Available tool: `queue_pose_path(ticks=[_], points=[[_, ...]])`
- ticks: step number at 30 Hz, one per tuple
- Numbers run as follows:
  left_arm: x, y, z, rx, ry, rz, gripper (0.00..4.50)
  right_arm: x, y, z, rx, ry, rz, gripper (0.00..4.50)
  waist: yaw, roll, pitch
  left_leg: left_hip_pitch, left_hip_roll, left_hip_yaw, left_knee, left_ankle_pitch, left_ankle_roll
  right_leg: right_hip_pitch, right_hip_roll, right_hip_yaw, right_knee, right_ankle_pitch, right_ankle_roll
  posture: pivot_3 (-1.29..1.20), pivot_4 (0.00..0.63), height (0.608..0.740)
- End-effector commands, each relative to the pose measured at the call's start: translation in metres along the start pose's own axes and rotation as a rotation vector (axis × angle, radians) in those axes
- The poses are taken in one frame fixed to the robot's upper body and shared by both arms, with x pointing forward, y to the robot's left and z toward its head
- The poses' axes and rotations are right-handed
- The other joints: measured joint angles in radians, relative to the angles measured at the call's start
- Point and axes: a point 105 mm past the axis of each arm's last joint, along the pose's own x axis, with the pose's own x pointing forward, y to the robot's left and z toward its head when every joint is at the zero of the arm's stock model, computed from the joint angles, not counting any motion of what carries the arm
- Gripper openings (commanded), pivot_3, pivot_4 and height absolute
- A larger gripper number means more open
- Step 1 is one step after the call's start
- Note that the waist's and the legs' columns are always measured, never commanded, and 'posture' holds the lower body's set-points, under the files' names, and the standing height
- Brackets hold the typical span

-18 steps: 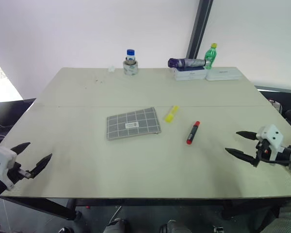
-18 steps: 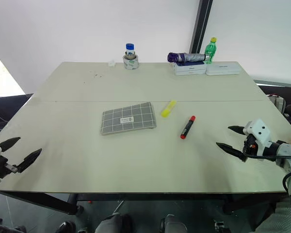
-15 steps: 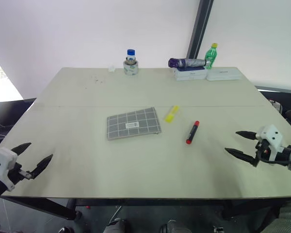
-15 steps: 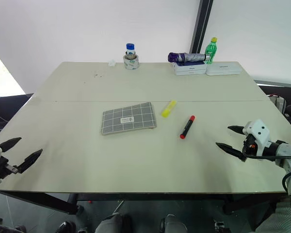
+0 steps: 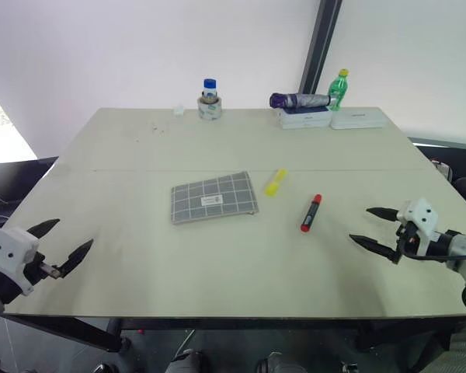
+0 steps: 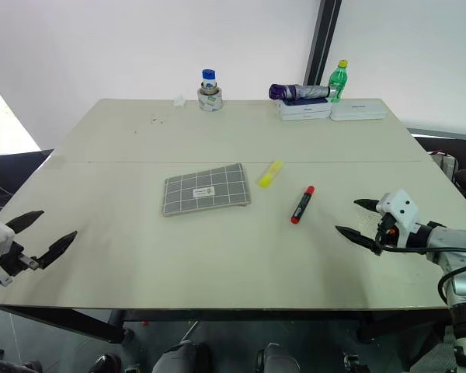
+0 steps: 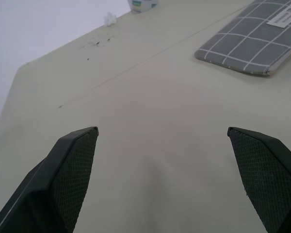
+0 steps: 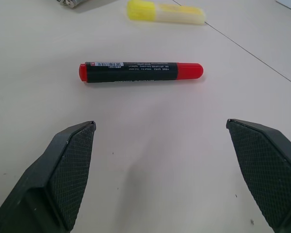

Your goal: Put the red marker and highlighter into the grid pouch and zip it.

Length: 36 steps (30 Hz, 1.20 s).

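The grey grid pouch (image 5: 213, 197) lies flat in the middle of the table, its white label up. Just right of it rests the yellow highlighter (image 5: 275, 182), and further right the red marker (image 5: 311, 212) with a black band. My right gripper (image 5: 371, 227) hovers open over the table's right side, pointing toward the red marker (image 8: 140, 72), a short gap away. The highlighter (image 8: 165, 12) lies beyond the marker. My left gripper (image 5: 62, 245) is open near the front left edge, well clear of the pouch (image 7: 252, 41).
Along the far edge stand a blue-capped jar on a tape roll (image 5: 210, 100), a folded purple umbrella (image 5: 298, 100) on flat white boxes (image 5: 331, 119), and a green bottle (image 5: 338, 89). A seam line crosses the table behind the pouch.
My right gripper has moved left, closer to the red marker. My left gripper has shifted slightly inward over the table's front left edge. Pouch, highlighter and marker have stayed put.
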Motion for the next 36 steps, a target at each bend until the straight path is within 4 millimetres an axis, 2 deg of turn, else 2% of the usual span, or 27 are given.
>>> queue_pose_path(ticks=[1,13,16,19,22,26,29,32,34,36], points=[[0.003,0.002,0.012,0.026,-0.050,0.004,4.50,0.003,-0.004,0.011,-0.035,-0.032,-0.014,4.49,0.000,0.000,0.000,0.000,0.000,0.000,0.000,0.000,0.000,0.000,0.000,0.000,0.000,0.000,0.000,0.00,0.150,0.738],[0.007,-0.004,0.012,0.051,-0.052,-0.016,4.50,0.012,-0.002,0.013,-0.041,-0.039,-0.003,4.49,0.000,0.000,0.000,0.000,0.000,0.000,0.000,0.000,0.000,0.000,0.000,0.000,0.000,0.000,0.000,0.00,0.150,0.738],[0.011,-0.004,0.011,0.064,-0.046,-0.015,4.50,0.018,0.001,0.020,-0.011,-0.068,0.014,4.49,-0.001,0.000,0.000,0.000,0.000,0.000,0.000,0.000,0.000,0.000,0.000,0.000,0.000,0.000,0.000,0.00,0.150,0.738],[0.020,-0.003,0.011,0.125,-0.044,-0.016,4.50,0.032,0.004,0.034,-0.012,-0.114,0.019,3.64,-0.001,0.000,0.000,0.000,0.000,0.000,0.000,0.000,0.000,0.000,0.000,0.000,0.000,0.000,0.000,0.00,0.150,0.738],[0.035,-0.004,0.006,0.249,-0.019,-0.029,4.50,0.059,0.011,0.054,-0.046,-0.186,0.010,2.09,-0.001,0.000,0.000,0.000,0.000,0.000,0.000,0.000,0.000,0.000,0.000,0.000,0.000,0.000,0.000,0.00,0.150,0.738],[0.066,0.001,0.008,0.455,-0.029,-0.038,4.50,0.109,0.029,0.078,-0.107,-0.260,-0.005,0.04,-0.002,0.000,0.000,0.000,0.000,0.000,0.000,0.000,0.000,-0.001,0.001,0.000,0.000,0.000,0.000,0.00,0.150,0.738],[0.084,0.001,0.011,0.577,-0.051,-0.057,4.50,0.140,0.036,0.085,-0.209,-0.236,-0.029,0.04,-0.001,0.000,0.000,-0.002,0.000,0.002,0.000,0.001,0.000,-0.003,0.001,0.000,0.001,0.001,0.001,0.00,0.150,0.738],[0.100,-0.009,0.010,0.814,-0.065,-0.141,4.50,0.172,0.047,0.096,-0.306,-0.221,-0.051,0.04,0.000,0.000,0.000,-0.003,-0.001,0.004,0.000,0.004,-0.005,-0.004,0.001,-0.001,0.001,0.000,0.001,0.00,0.150,0.738],[0.105,-0.013,0.008,0.861,-0.078,-0.176,4.50,0.181,0.046,0.102,-0.297,-0.240,-0.088,0.04,-0.001,0.000,0.000,-0.004,-0.001,0.005,0.000,0.004,-0.005,-0.005,0.001,0.000,0.001,0.000,0.001,0.00,0.150,0.738],[0.113,-0.022,0.009,0.899,-0.112,-0.216,4.50,0.188,0.037,0.103,-0.332,-0.210,-0.160,0.04,0.001,0.000,0.000,-0.004,-0.001,0.007,0.000,0.004,-0.005,-0.006,0.001,0.001,0.001,0.000,0.001,0.00,0.150,0.738]])
